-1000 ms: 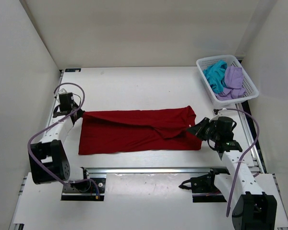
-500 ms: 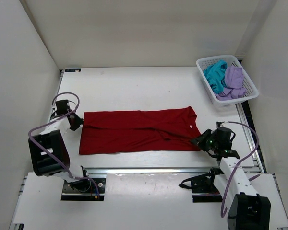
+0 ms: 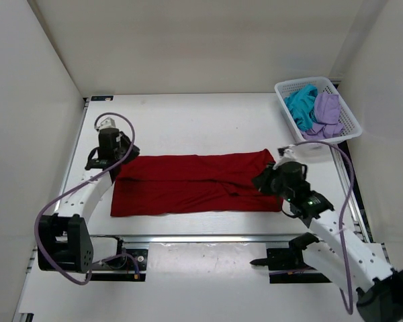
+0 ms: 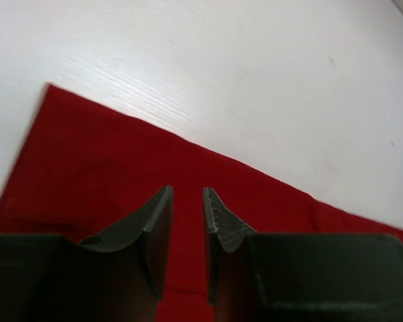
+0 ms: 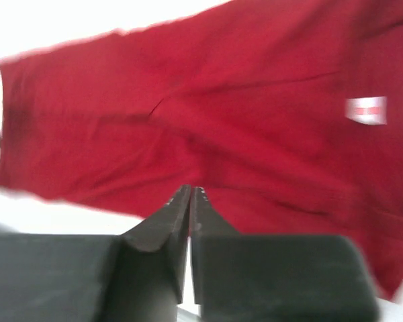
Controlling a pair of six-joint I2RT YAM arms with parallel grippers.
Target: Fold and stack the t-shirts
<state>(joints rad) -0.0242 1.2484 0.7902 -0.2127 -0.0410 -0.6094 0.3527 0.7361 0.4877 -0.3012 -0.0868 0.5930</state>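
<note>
Top external: left pincer (image 3: 115,166), right pincer (image 3: 260,182) shifted over red shirt (image 3: 188,186).

The top camera sits high up behind the two arms and looks down on the whole white table (image 3: 188,121). The arm bases are at 6 o'clock and the back wall is at 12 o'clock. It is far away, so the red shirt (image 3: 195,182) looks small in the middle, with the basket (image 3: 348,118) at 2 o'clock.

The left wrist camera is very near the shirt. It looks past the left gripper (image 4: 187,191) at 6 o'clock toward bare table at 12 o'clock.

The right wrist camera is near too, and blurry. Past the right gripper (image 5: 190,189) it sees almost only red cloth.

All three views share the red shirt.
</note>
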